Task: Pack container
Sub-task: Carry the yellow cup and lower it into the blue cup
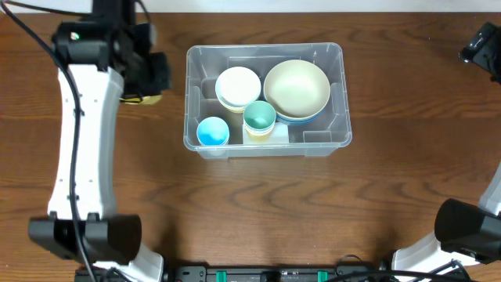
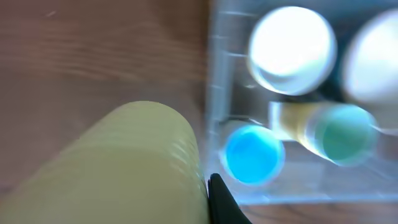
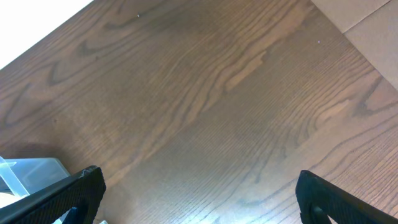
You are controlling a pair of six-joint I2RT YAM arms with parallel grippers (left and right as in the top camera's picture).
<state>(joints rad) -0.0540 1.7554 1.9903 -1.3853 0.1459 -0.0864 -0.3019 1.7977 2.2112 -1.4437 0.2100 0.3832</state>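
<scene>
Overhead alone gives the whole layout: shows the container [image 1: 268,149] standing upright and open-topped on the wooden table [image 1: 250,211], toward the far edge and roughly midway between the two arms. Lies with its long axis running side to side across the robot, one short wall facing each arm, the long walls parallel to the table edge. Holds a white bowl [image 1: 238,86] at the far left, a large cream bowl [image 1: 297,88] nested over a blue one at the far right, a blue cup [image 1: 212,131] in the near left corner, and a teal cup [image 1: 259,117] set in a yellowish one just beside it. Puts the left gripper [image 1: 147,74] just outside the left short wall, with only a sliver of a yellow-green cup [image 1: 145,99] peeking from beneath. Gives no read on the right jaws, catching just a dark piece of that arm at the far right corner. Left wrist view supplies what overhead hides: the yellow-green cup filling the lower left, clamped against one dark fingertip [image 2: 224,202], with the container's wall and the same cups blurred beyond. Right wrist view settles the rest: finds the right gripper [image 3: 205,196] spread wide over bare wood, gripping nothing, with a corner of the container at the lower left.
</scene>
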